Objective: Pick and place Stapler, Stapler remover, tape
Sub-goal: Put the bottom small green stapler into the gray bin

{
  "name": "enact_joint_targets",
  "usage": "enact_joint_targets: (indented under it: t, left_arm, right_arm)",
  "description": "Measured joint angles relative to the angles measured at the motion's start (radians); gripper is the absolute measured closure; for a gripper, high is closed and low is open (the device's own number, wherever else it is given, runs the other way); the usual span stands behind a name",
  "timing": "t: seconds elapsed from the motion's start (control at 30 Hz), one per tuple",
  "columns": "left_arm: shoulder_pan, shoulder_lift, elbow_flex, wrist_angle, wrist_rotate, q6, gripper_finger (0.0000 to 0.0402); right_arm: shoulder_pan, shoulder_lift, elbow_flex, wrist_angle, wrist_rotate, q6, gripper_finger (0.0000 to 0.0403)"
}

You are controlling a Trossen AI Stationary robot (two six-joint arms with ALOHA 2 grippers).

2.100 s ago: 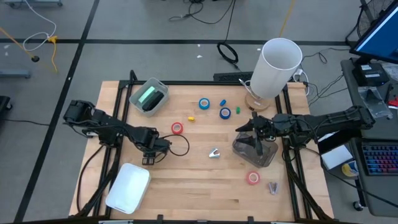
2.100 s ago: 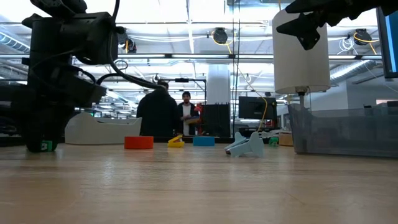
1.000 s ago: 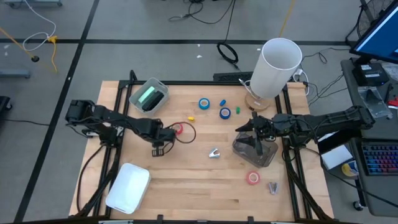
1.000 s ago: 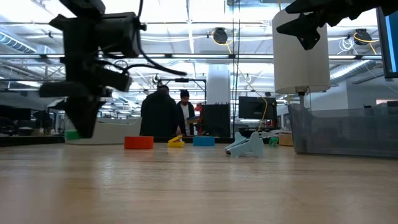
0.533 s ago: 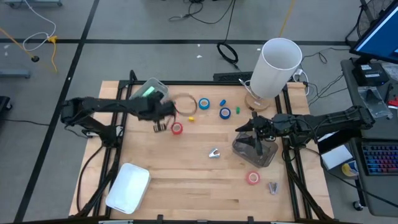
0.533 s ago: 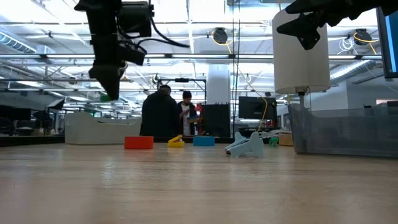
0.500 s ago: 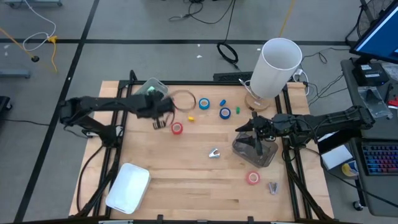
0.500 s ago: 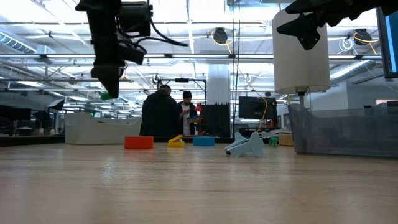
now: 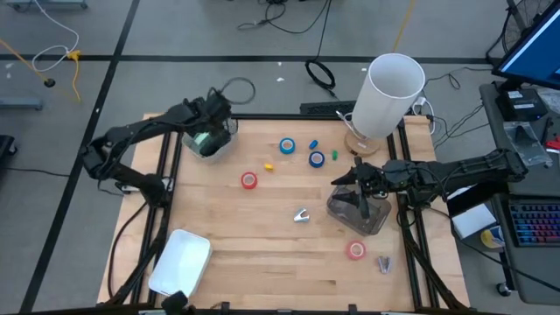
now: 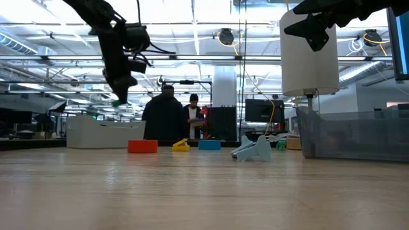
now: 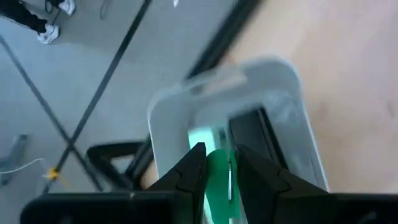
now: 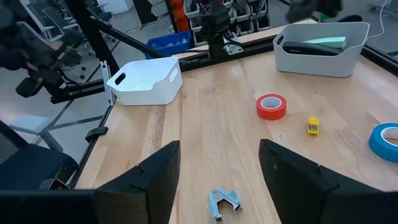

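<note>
Jaws: left gripper (image 11: pixel 217 167) pinching green piece (image 11: pixel 217 177) | above grey bin (image 9: pixel 210 138)

A robotics lab or industrial workshop is spreading out around a wooden table (image 9: pixel 289 254) that is sitting in a black metal frame (image 9: pixel 166 166). Cables (image 9: pixel 319 74) are trailing over a grey concrete floor (image 9: pixel 175 52) marked with dark lines. Behind the table, a large open hall is glowing under rows of ceiling lights (image 10: pixel 192 29), with ducts overhead, and two people (image 10: pixel 176 118) are standing among benches. A monitor (image 9: pixel 534 44) and a keyboard (image 9: pixel 534 223) are sitting at a desk alongside.
</note>
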Motion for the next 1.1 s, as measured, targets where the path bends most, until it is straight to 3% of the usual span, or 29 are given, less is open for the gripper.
enact_joint_targets:
  t: [0.2,0.6,1.1]
  left_arm:
    - [0.07,0.067,0.0,0.07,0.102,-0.037,0.0332]
    - [0.078,0.186,-0.001,0.222,0.142,-0.077,0.0324]
    - [0.058,0.206,-0.001,0.186,0.183,-0.182,0.0327]
  right_arm:
    - [0.0,0.0,0.0,0.001,0.0,0.009,0.0193]
    - [0.0,0.0,0.0,0.0,0.026,0.022,0.0193]
    - [0.0,0.0,0.0,0.001,0.026,0.028,0.0193]
